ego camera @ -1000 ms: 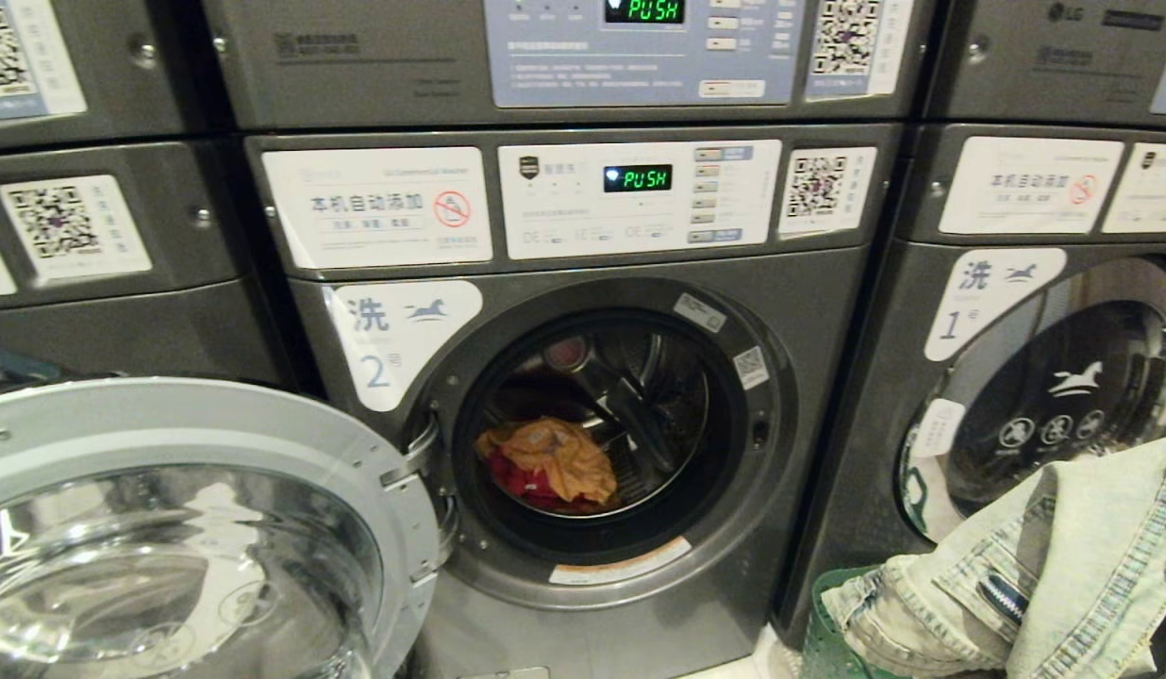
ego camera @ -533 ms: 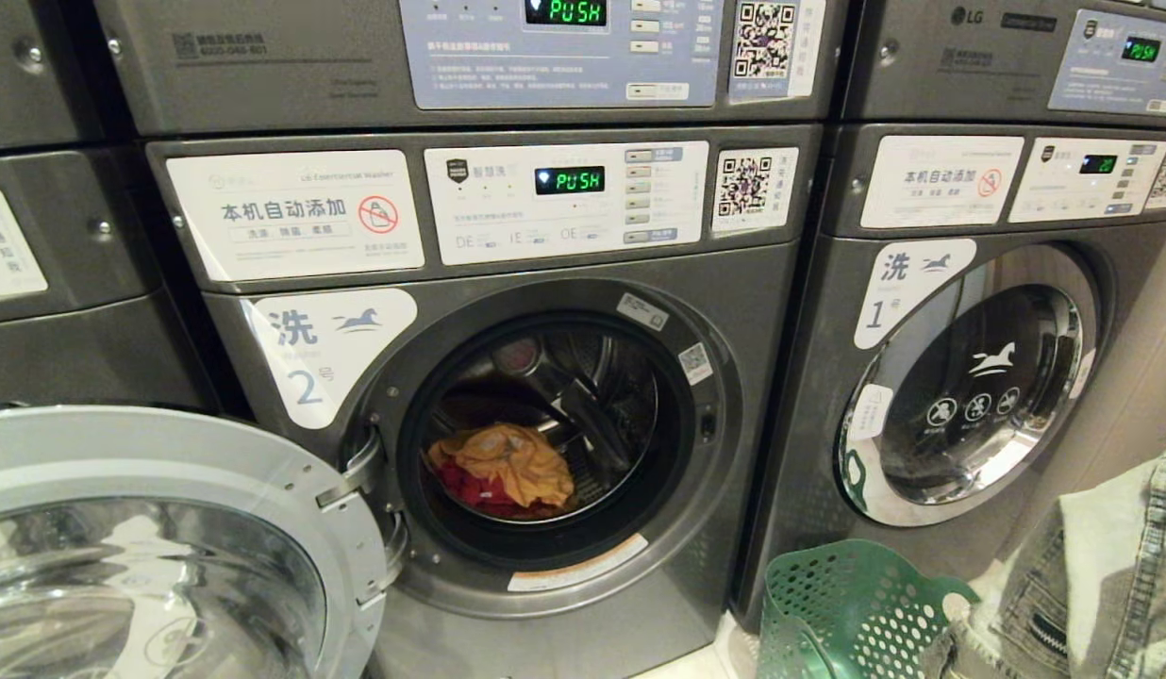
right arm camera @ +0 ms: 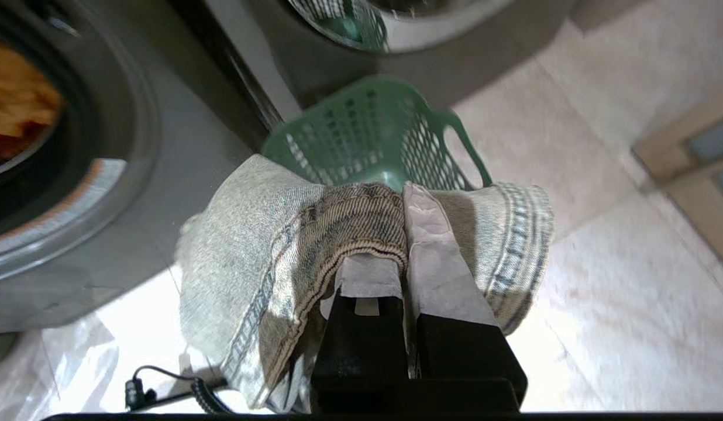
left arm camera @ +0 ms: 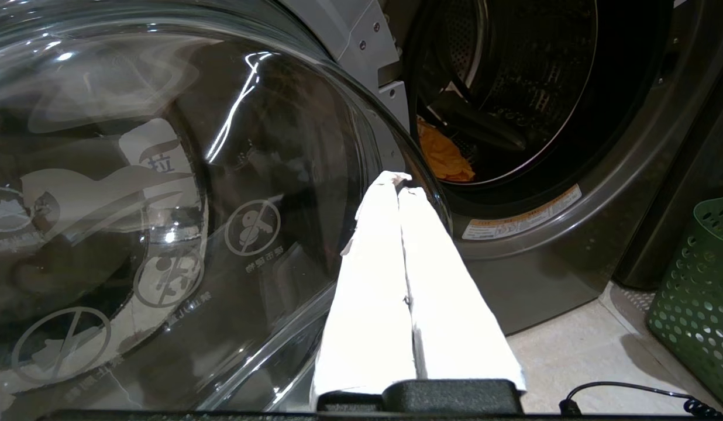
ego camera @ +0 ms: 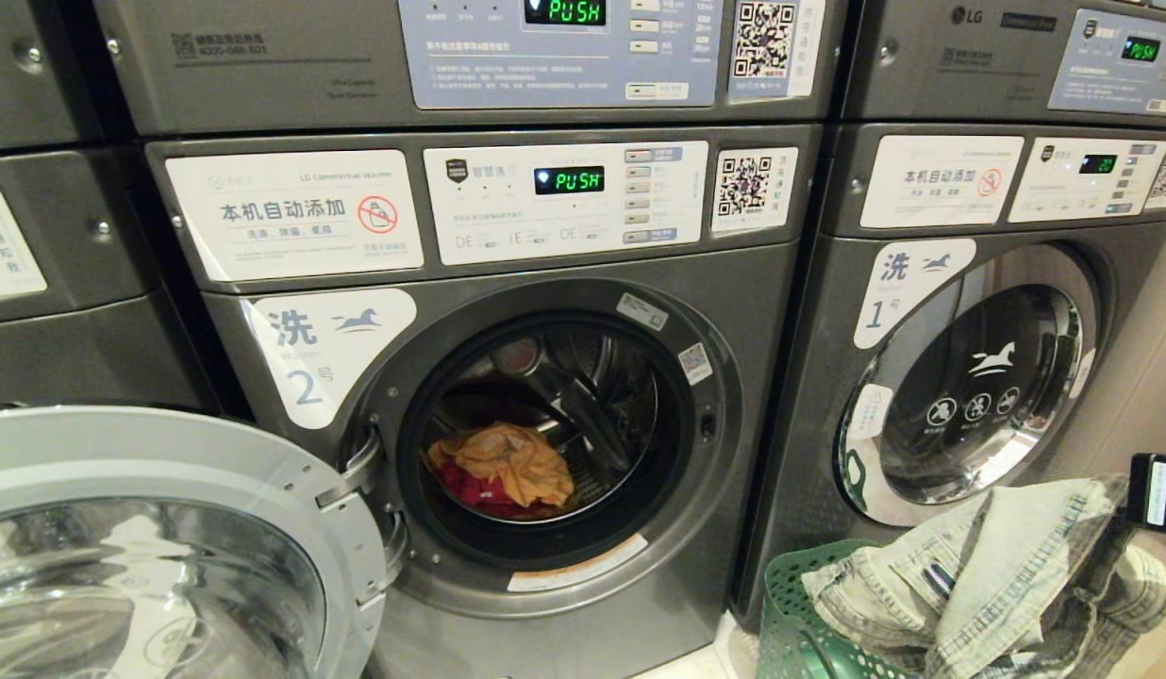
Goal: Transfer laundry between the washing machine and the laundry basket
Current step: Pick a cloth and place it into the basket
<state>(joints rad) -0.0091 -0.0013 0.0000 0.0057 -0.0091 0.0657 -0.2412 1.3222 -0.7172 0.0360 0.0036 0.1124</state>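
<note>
Orange and red laundry [ego camera: 503, 471] is seen in the drum [ego camera: 545, 434]. Denim jeans [right arm camera: 291, 245] are clenched by the right fingers [right arm camera: 426, 234], apparently above the green basket [right arm camera: 373, 137]; the left fingers [left arm camera: 396, 234] are pressed together, empty.

I saw a dark grey washing machine [ego camera: 545, 424] with a silver-rimmed glass door [ego camera: 168, 528]. Inside its drum lay an orange cloth [ego camera: 508, 467] over a red one [ego camera: 470, 490]. Right of the washing machine stood a green perforated basket [ego camera: 791, 613], draped with a pale, faded-blue denim garment [ego camera: 998, 566] with darker stitched seams.
</note>
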